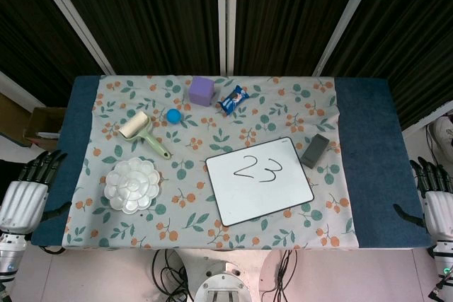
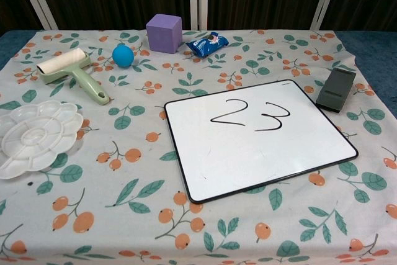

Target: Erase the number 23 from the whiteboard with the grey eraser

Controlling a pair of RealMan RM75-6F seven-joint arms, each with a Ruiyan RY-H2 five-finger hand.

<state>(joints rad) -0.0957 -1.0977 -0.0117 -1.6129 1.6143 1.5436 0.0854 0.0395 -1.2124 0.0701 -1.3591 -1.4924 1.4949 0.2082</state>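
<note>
Held still above table height at the table's two outer edges, my hands hold nothing: my left hand [image 1: 27, 192] sits beside the blue table edge at the near left, fingers slightly apart and extended forward; my right hand [image 1: 437, 199] sits off the near right edge, fingers likewise apart and unclenched. Neither hand appears in the chest view.

The white rectangular whiteboard with a thin black frame [image 1: 259, 179] [image 2: 260, 138] lies flat on the floral-printed tablecloth [image 1: 205, 224] [image 2: 124, 215], slightly rotated, toward the centre-right. The handwritten black number 23 [image 1: 258, 168] [image 2: 251, 116] stands unerased on its upper half.

The dark grey rectangular eraser [image 1: 315, 151] [image 2: 336, 89] lies on the cloth just beside the board's far right corner, apart from both hands and nearer my right one.

Left of the board lie a white flower-shaped plastic paint palette [image 1: 132, 184] [image 2: 37, 136] and, beyond it, a pale green-handled lint roller with a cream drum [image 1: 141, 132] [image 2: 73, 72]. A small blue ball [image 1: 173, 115] [image 2: 123, 55] sits just beside the roller. Farther back stand a purple foam cube [image 1: 202, 90] [image 2: 164, 33] and, near it to the right, a blue snack packet [image 1: 234, 99] [image 2: 208, 43]. Dark slatted panels [image 1: 141, 12] form the background
</note>
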